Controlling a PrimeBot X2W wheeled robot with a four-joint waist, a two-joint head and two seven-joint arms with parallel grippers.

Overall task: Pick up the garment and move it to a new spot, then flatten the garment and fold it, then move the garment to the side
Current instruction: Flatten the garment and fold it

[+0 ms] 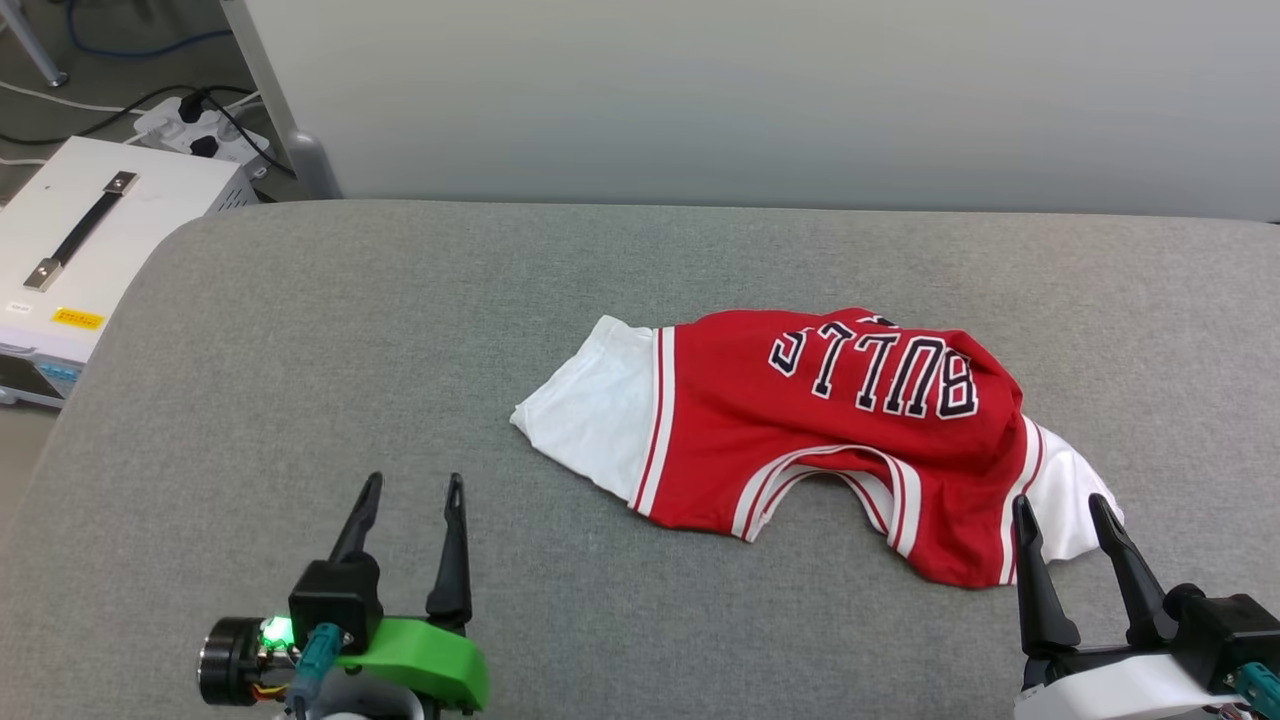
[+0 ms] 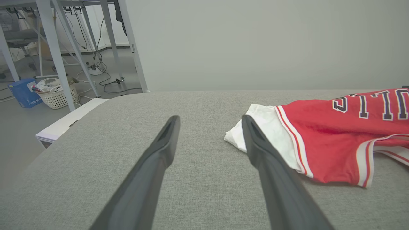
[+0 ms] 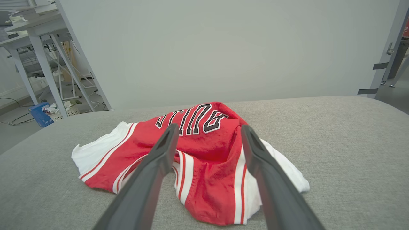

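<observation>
The garment (image 1: pixel 800 430), a red jersey with white sleeves and black "BULLS" lettering, lies crumpled on the grey padded table (image 1: pixel 350 350), right of centre. It also lies at the right of the left wrist view (image 2: pixel 326 140) and in the middle of the right wrist view (image 3: pixel 204 150). My left gripper (image 1: pixel 412 495) is open near the front edge, well left of the garment, holding nothing. My right gripper (image 1: pixel 1060 510) is open at the garment's near right corner, fingertips just over its white sleeve, gripping nothing. The number 23 is hidden.
A white case with a black handle (image 1: pixel 90 230) and a power strip (image 1: pixel 200 125) stand on the floor beyond the table's left edge. A pale wall (image 1: pixel 760 90) rises behind the table. Metal frame legs and a basket (image 2: pixel 57 92) are far left.
</observation>
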